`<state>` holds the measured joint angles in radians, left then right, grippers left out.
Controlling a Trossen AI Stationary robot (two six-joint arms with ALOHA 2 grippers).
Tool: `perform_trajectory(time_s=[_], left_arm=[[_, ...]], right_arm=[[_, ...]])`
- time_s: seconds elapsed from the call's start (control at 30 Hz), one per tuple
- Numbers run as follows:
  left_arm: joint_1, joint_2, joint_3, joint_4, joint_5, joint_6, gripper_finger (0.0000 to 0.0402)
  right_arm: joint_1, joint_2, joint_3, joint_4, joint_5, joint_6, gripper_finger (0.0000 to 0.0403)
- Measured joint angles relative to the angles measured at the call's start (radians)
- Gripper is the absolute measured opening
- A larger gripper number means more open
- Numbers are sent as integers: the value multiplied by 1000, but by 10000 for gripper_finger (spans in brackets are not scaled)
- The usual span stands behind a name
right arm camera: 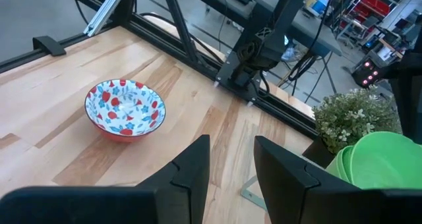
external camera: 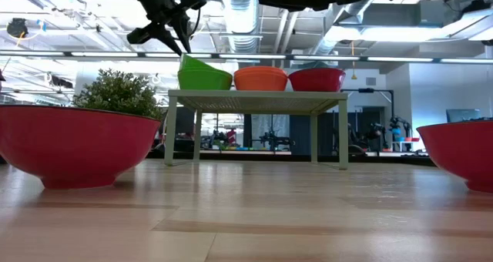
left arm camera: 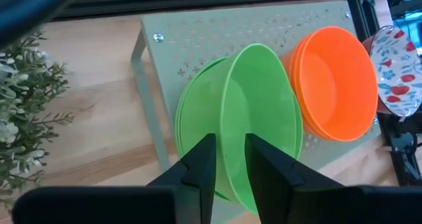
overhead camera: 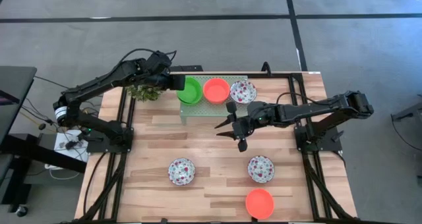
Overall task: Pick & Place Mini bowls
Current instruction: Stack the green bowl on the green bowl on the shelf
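The pale green stand (overhead camera: 198,112) carries a stack of green mini bowls (overhead camera: 189,91), orange bowls (overhead camera: 215,90) and a floral bowl (overhead camera: 242,91). My left gripper (left arm camera: 229,168) reaches in from the plant side and is shut on the top green bowl (left arm camera: 260,118). My right gripper (overhead camera: 229,133) hovers open above the table just in front of the stand and holds nothing. Two floral bowls (overhead camera: 181,171) (overhead camera: 260,169) and one orange bowl (overhead camera: 259,203) sit upright on the table near its near edge. My left gripper pinches the top green bowl by its rim (left arm camera: 227,128) on the side toward the plant, with one finger inside the bowl and one outside. It comes in slanting from the table's left and above. The bowl is tilted, its held side raised (external camera: 191,62) and its opposite side still in the stack.
A small bushy plant (overhead camera: 144,91) stands left of the stand, close under my left arm. Black frame rails run along both table sides. Open wood lies between the stand and the near bowls. The right wrist view shows a floral bowl (right arm camera: 125,109) ahead.
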<state>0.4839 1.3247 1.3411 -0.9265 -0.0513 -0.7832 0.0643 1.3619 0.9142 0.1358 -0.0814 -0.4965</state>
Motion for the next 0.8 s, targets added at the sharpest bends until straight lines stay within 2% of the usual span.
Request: perform_trajectory(time_s=[0.47, 0.8], left_arm=[[0, 0, -50, 40, -2, 93, 81], [0, -4, -49, 25, 13, 68, 81]], right_arm=[[1, 0, 0, -28, 0, 0, 113], [1, 0, 0, -27, 0, 0, 113]])
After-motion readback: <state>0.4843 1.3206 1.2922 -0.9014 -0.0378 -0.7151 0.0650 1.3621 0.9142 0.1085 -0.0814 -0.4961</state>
